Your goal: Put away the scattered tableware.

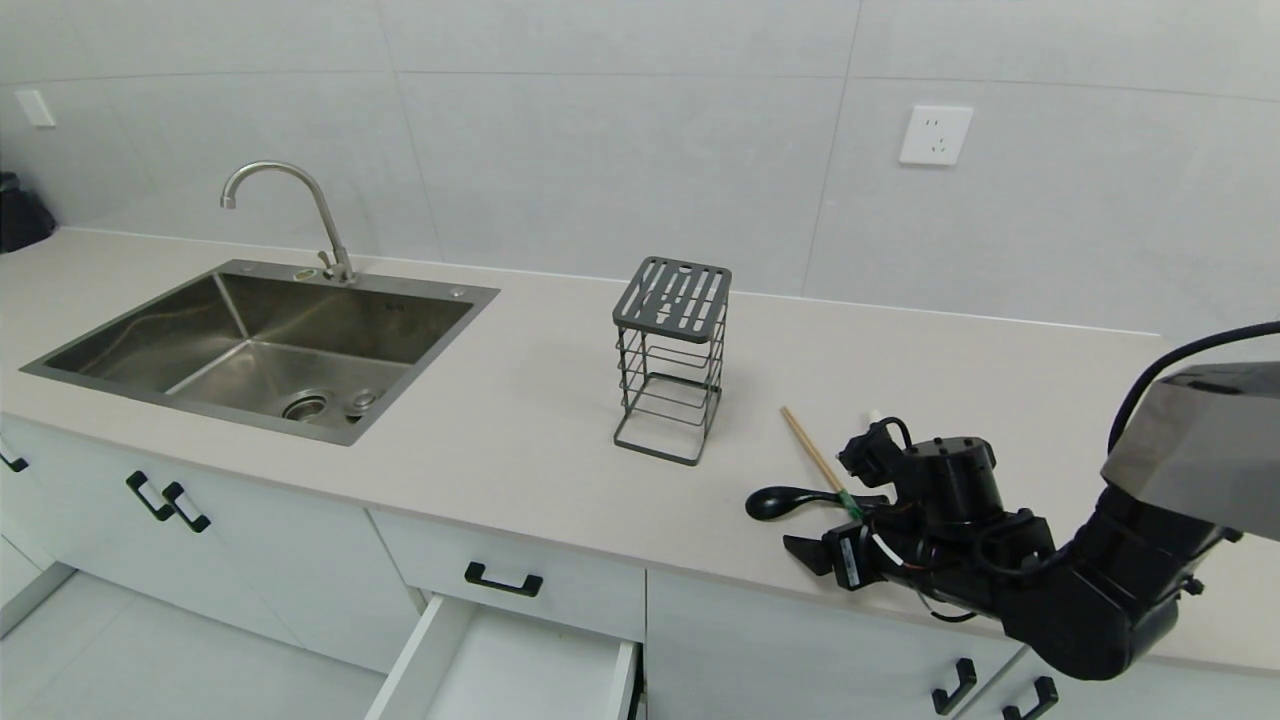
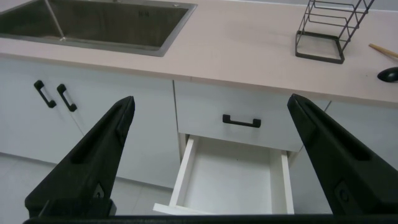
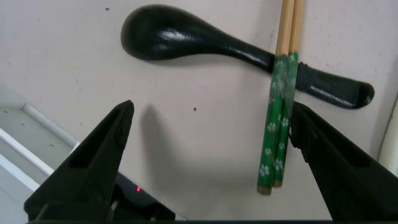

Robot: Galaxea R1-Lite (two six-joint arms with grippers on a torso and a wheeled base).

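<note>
Head view: my right pincer (image 1: 835, 525) spread, empty, low over front edge of counter (image 1: 520, 420). Black spoon (image 1: 775, 502) just ahead of it, chopsticks (image 1: 815, 455) laid across spoon handle. Wire rack (image 1: 670, 360) upright mid-counter, between sink (image 1: 260, 340) and tableware. Drawer (image 1: 500, 660) open below.

Left wrist view: my left pincer (image 2: 209, 102) spread, empty, off counter, facing open drawer (image 2: 233, 180). Rack base (image 2: 320, 46) and spoon bowl (image 2: 388, 74) farther off.

Right wrist view: fingers (image 3: 81, 168) wide apart above spoon (image 3: 186, 40) and chopsticks (image 3: 283, 81), touching neither. Green chopstick ends cross handle.
</note>
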